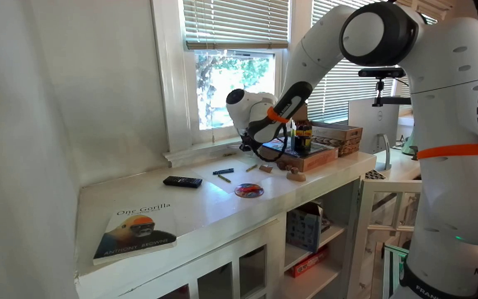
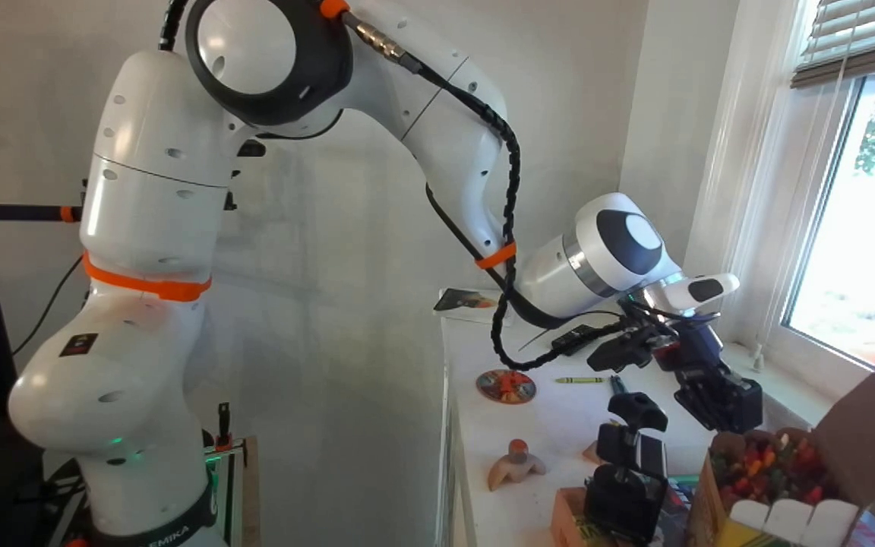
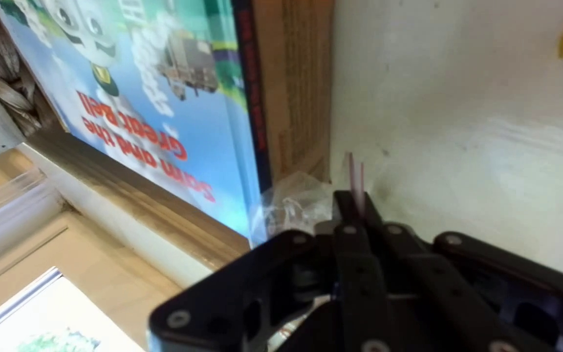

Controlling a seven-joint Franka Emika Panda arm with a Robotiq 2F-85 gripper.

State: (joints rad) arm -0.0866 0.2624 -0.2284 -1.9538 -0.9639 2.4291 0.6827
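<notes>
Clear plastic film (image 3: 289,210) near centre of the wrist frame, immediately left of the gripper (image 3: 357,199). Tips closed together; whether any film is caught between them, cannot tell. Step in hand reads as a grasp at the film; next move seems to call for checking the hold before any pull. Film crumpled, see-through, glinting along creases, outline faint where it crosses the picture book (image 3: 164,122). Book fills upper left, lying on a brown box (image 3: 306,88). Farther: woven basket (image 3: 3,83), upper-left edge.
</notes>
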